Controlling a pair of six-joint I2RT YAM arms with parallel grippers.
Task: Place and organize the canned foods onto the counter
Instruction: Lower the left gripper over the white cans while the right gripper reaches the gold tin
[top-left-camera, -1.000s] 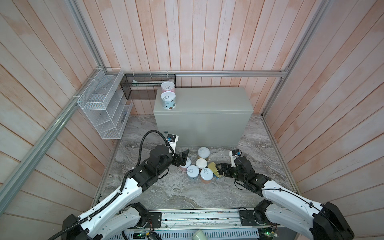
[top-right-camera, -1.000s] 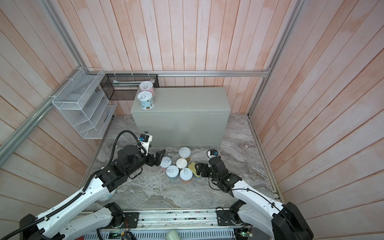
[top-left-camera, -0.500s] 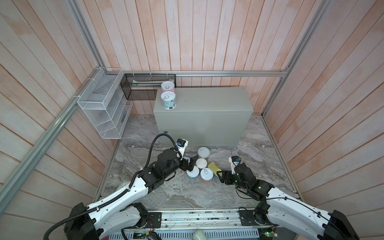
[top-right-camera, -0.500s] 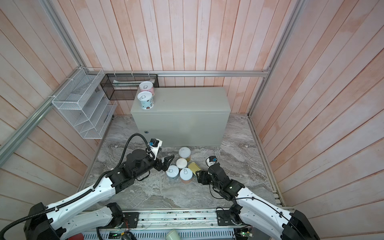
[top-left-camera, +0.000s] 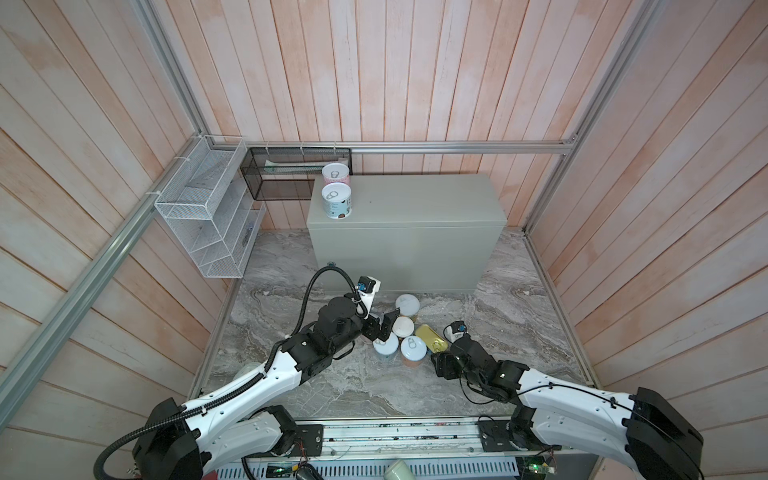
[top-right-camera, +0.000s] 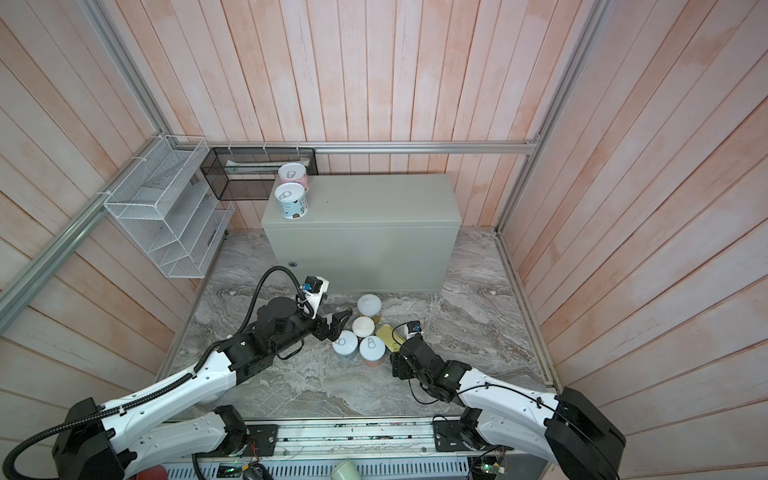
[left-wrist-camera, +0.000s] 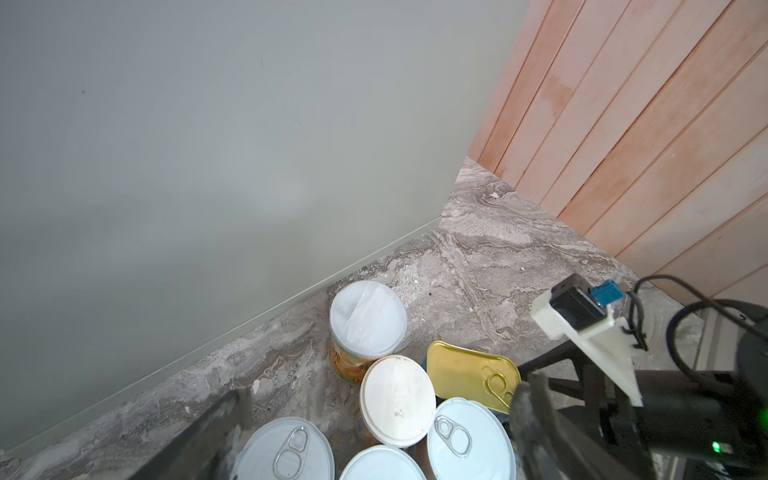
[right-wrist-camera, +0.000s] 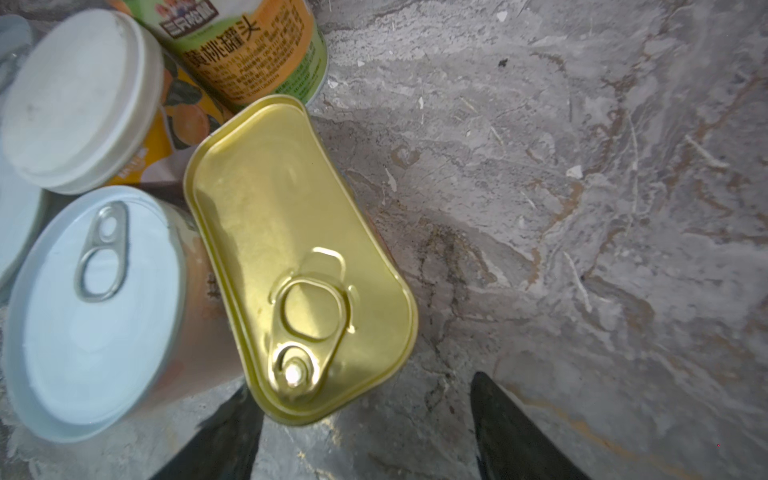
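Two pastel cans (top-left-camera: 336, 200) (top-right-camera: 291, 200) stand on the counter (top-left-camera: 415, 199) at its left end. On the marble floor in front of it sits a cluster of canned foods: two white-lidded orange-green cans (top-left-camera: 407, 305) (left-wrist-camera: 397, 399), silver pull-tab cans (top-left-camera: 413, 347) (left-wrist-camera: 469, 440) and a flat gold tin (top-left-camera: 431, 337) (right-wrist-camera: 291, 249). My left gripper (top-left-camera: 380, 328) (left-wrist-camera: 374, 424) hangs open over the cluster's left side, its fingers apart well above the lids. Just in front of the gold tin's pull-tab end, my right gripper (top-left-camera: 440, 361) (right-wrist-camera: 365, 424) is open and holds nothing.
A white wire rack (top-left-camera: 208, 220) and a black mesh basket (top-left-camera: 291, 174) hang on the walls left of the counter. Wooden walls close in both sides. The counter's front face (left-wrist-camera: 208, 166) stands right behind the cluster.
My left gripper has moved right over the cluster of cans. My right gripper has drawn back from the gold tin toward the front, and its jaws have narrowed somewhat.
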